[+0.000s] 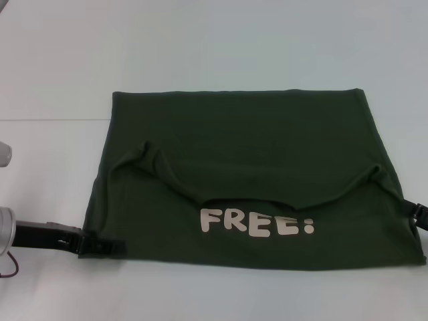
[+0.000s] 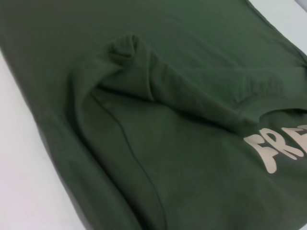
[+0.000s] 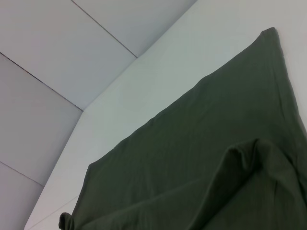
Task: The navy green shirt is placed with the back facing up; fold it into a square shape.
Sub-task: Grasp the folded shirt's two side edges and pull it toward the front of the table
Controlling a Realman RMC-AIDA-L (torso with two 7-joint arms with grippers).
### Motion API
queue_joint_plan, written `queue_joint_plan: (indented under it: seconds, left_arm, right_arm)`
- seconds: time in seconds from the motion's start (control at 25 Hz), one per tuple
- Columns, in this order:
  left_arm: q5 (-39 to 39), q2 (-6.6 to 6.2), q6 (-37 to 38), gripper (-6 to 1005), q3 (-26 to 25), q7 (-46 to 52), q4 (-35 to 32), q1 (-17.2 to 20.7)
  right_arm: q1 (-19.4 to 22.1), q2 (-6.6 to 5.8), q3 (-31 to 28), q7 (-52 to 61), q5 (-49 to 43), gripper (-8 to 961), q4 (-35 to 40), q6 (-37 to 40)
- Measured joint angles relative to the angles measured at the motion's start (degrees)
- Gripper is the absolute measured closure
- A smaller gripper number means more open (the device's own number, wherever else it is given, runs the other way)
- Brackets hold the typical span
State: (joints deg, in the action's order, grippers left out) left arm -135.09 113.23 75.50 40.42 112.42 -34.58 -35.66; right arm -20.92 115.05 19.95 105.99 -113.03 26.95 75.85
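Head view: left gripper (image 1: 100, 247), black, low on the white table (image 1: 53, 80), sits at the near-left corner of the dark olive-green knit short-sleeved shirt (image 1: 267, 134). Its fingers lie along the cloth edge there; jaws look narrow and pinched on that corner, though the fingertips are partly under cloth. Silver wrist and black arm run off the left edge.

Shirt is spread flat mid-table, folded over itself into a wide, roughly trapezoid shape, far edge straight, near edge wider. A raised fold ridge curves across the middle with a bump near each side. Pale block lettering "FREE:" (image 1: 257, 224) shows on the near layer, just below the curved ridge.

Right gripper (image 1: 419, 212), black, only a small part visible at the shirt's right edge, touching the cloth where the ridge ends. Can't tell if its jaws are wide or narrow.

Left wrist view: close on the shirt (image 2: 158, 120); shows the bunched fold bump, a seam line running along the lower layer, and the first letters of the lettering (image 2: 280, 148). No fingers visible here. White table at the picture edge.

Right wrist view: shirt (image 3: 206, 158) from low angle, a fold hump raised off the flat layer, far corner of cloth on the white table (image 3: 158, 81), grey panelled wall (image 3: 53, 62) behind, not seen in head view. No fingers visible.
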Motion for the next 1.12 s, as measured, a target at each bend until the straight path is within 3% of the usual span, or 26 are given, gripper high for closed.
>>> queue_joint_plan:
  seconds: [0.88, 1.04, 1.12]
  left_arm:
    - [-3.3, 0.43, 0.1, 235, 0.3, 2.1, 0.4, -1.5]
    - [-4.2, 1.19, -2.1, 241, 1.4, 2.4, -0.9, -1.1]
    - [-5.0, 1.53, -2.7, 319, 2.4, 2.7, -1.1, -1.1]
  right_arm:
    - [-0.2, 0.00, 0.0, 0.0, 0.0, 20, -0.1, 0.3]
    - [-0.1, -0.01, 0.0, 0.0, 0.0, 20, -0.1, 0.3]
    - [-0.1, -0.01, 0.0, 0.0, 0.0, 21, -0.1, 0.3]
